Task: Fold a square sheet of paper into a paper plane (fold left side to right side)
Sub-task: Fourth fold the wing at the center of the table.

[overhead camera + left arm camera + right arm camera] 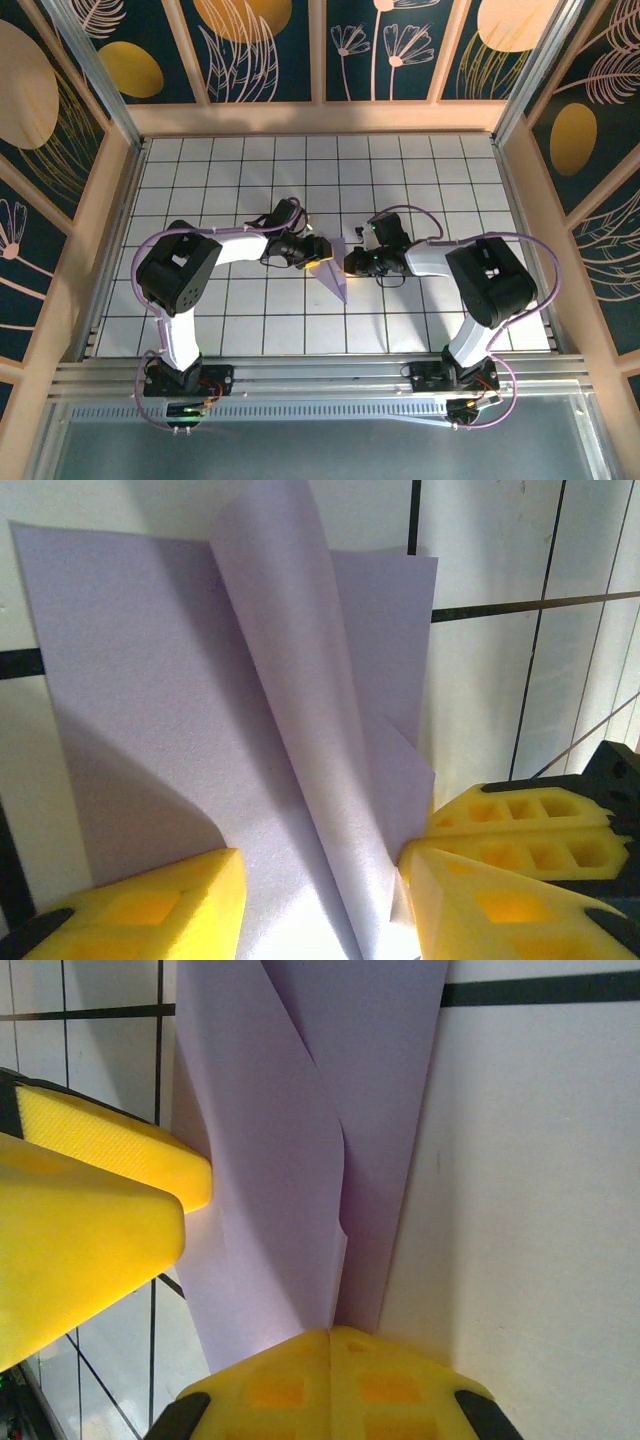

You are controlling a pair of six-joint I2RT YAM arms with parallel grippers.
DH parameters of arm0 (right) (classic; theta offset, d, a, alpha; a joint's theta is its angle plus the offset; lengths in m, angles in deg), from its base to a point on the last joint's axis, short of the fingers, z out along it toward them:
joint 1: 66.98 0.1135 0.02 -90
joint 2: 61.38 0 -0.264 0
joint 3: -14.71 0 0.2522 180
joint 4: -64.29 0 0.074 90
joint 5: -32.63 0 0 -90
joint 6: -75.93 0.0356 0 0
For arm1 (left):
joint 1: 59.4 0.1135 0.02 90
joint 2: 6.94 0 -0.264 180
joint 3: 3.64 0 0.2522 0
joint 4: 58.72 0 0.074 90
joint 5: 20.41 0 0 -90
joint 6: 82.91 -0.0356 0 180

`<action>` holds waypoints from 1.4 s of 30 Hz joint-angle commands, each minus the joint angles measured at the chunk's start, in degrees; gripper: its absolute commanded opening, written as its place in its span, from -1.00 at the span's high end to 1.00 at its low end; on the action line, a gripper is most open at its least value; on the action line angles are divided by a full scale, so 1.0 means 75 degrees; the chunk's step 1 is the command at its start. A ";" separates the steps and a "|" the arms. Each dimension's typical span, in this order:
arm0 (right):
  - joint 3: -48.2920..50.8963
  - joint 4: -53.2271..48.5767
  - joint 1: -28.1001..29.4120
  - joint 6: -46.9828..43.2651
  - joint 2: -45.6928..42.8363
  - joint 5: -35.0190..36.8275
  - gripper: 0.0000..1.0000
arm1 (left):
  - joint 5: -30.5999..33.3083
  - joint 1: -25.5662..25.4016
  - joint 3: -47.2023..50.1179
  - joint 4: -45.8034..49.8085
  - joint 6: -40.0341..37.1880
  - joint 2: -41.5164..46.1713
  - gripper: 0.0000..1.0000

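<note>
Yellow foam fingers (270, 1390) of the right gripper (331, 1338) are seen pressed together at 6 o'clock of the right wrist view. The layers of the thin, pale lavender square sheet of paper (270, 1160) run into their seam, so the sheet is judged to be pinched there at its folded edge. This pinch is judged to serve as an anchor, so that the sheet is kept from sliding on the white gridded table (420, 170) while a flap is worked.

The left gripper (320, 915) is spread, with one yellow foam pad (150, 905) at 7 o'clock and the other at 5 o'clock of the left wrist view. The sheet (140, 700) lies on the table beneath it, and a raised flap (300, 680) curls up between the pads toward 12 o'clock. Whether the flap is touched by the 5 o'clock pad cannot be told. The spread stance is judged to leave room for the flap to be carried across.

From above, the sheet (335, 275) is located between the two tools, at 3 o'clock of the left gripper (308, 250) and at 9 o'clock of the right gripper (355, 264). Its narrow end is directed toward 6 o'clock. The fold is judged unfinished, since the flap stands up and is not creased flat.
</note>
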 commanded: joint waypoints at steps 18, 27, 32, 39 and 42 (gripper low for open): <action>-0.0061 -0.0594 -0.0042 -0.0288 0.0527 0.0471 1.00 | 0.0556 0.0050 0.0177 0.0389 -0.0120 0.0336 -0.05; 0.0062 -0.0687 -0.0031 -0.0276 0.0605 0.0662 1.00 | 0.0786 0.0045 0.0013 0.0453 -0.0367 0.1152 0.07; 0.0005 -0.0863 -0.0031 -0.0320 0.0546 0.0827 1.00 | -0.0033 0.0043 0.0054 -0.0140 -0.0276 0.0958 0.64; 0.0021 -0.0894 -0.0016 -0.0279 0.0547 0.0864 1.00 | -0.0507 -0.0165 -0.0306 -0.0438 -0.0208 0.0220 0.90; 0.0014 -0.0944 0.0004 -0.0279 0.0554 0.0934 1.00 | -0.0429 -0.0176 -0.0413 -0.0410 -0.0177 -0.0055 0.93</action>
